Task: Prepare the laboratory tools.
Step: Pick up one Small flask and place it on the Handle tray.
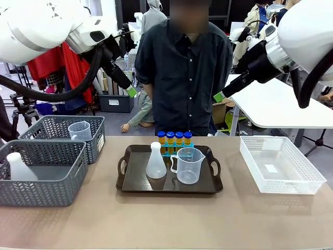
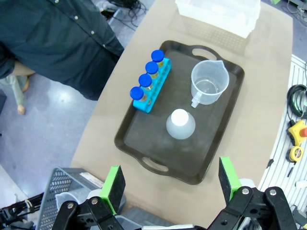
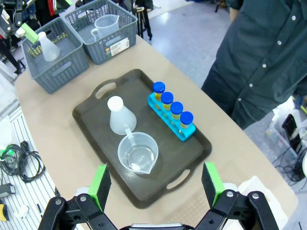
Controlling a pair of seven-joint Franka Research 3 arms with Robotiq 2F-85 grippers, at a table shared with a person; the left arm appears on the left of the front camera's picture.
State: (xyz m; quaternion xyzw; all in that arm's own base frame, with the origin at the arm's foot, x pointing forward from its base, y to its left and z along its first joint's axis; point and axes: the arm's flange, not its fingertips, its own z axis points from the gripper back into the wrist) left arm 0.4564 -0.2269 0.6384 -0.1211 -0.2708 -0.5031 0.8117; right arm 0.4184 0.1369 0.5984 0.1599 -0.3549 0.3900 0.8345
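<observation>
On the dark handled tray (image 1: pixel 205 186) at the table's middle stand a clear measuring jug (image 1: pixel 187 165), a translucent white conical flask (image 1: pixel 155 161) to its left, and behind them a small blue rack (image 2: pixel 144 103) with several blue-capped tubes of amber liquid (image 1: pixel 174 138). My left gripper (image 1: pixel 130 92) hangs high above the table's far left, open and empty; from its wrist I look down between the green pads (image 2: pixel 112 184) on the tray (image 2: pixel 211 143). High at the far right my right gripper (image 1: pixel 218 97) is open too, with the jug (image 3: pixel 138 153), flask (image 3: pixel 118 115) and rack (image 3: pixel 172 117) far below it.
Two grey mesh baskets (image 1: pixel 41 172) stand at the left; one holds another flask (image 1: pixel 18 166), the other another jug (image 1: pixel 79 130). A white mesh basket (image 1: pixel 281 164) sits at the right. A person in a dark shirt (image 1: pixel 184 73) stands at the far edge behind the tray.
</observation>
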